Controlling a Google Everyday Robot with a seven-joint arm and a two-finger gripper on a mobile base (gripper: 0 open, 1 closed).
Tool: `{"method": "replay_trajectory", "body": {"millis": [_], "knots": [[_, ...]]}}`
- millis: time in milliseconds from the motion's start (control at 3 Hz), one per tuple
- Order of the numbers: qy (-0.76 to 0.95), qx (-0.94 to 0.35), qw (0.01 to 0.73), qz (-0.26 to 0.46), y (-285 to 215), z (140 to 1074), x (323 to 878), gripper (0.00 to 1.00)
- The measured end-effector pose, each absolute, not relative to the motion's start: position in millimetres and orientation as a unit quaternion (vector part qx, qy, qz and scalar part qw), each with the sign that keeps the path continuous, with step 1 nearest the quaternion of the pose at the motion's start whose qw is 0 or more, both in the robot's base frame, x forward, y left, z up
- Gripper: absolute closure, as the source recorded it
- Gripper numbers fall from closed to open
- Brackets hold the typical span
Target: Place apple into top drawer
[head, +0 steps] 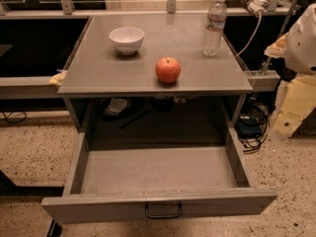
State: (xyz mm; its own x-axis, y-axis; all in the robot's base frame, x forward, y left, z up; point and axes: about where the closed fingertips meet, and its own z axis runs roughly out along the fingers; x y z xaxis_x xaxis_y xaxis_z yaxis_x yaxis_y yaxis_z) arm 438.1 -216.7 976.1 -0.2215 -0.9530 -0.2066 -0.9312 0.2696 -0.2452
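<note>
We note a grey table carrying a white bowl, a water bottle and the apple near its front edge. The gripper hangs off to its right.

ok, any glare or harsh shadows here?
Camera view: soft overhead light, short shadows under the apple and bowl; faint sheen on the far tabletop; cavity behind the open top drawer is dark; the gripper at the right edge is brightly lit.

apple red-orange, yellowish patch | top drawer grey | handle dark | bowl white | gripper cream, at right edge
</note>
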Motion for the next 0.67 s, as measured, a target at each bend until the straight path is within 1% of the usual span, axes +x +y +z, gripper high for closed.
{"method": "replay_trajectory", "body": {"millis": [333,667], "knots": [[0.781,-0.603,0.159,-0.034,-216.7,976.1,438.1,0.00],[0.769,-0.610,0.186,-0.032,-209.8,976.8,455.5,0.00]]}}
